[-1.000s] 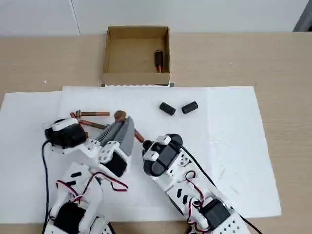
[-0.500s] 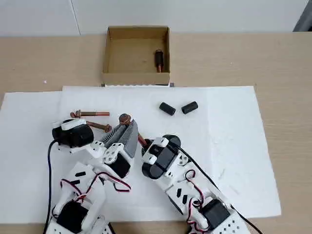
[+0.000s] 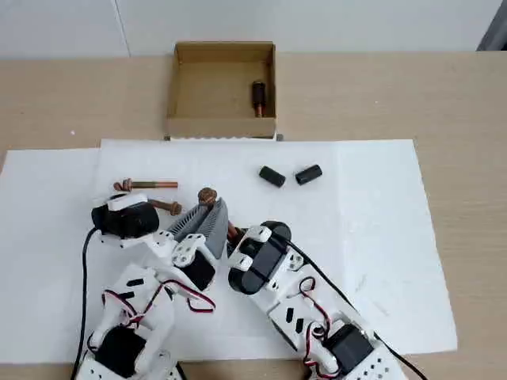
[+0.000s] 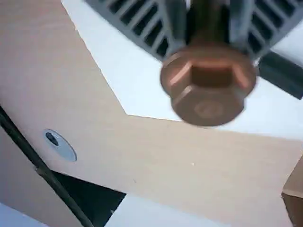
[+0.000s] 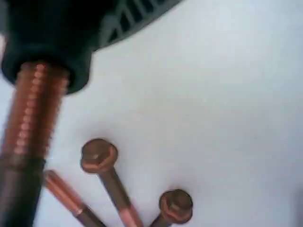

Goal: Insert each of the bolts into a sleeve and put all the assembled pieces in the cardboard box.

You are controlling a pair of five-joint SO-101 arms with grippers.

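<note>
Left tool (image 4: 208,26) pinches the bolt (image 4: 207,85) just under its head. Right tool (image 5: 52,33) is clamped on a sleeve (image 5: 45,64), with the bolt's threaded end sitting in it. Both hang over the paper (image 3: 380,237), toward the near edge of the desk (image 3: 444,95).

My read: insertion barely started, lots of thread exposed. I'd hold the axes in line, push slowly till the head seats, and only then loosen left.

Three loose bolts (image 3: 146,184) and two spare sleeves (image 3: 272,176) lie on the paper. One done piece (image 3: 258,96) is in the cardboard box (image 3: 222,127) at the far edge.
</note>
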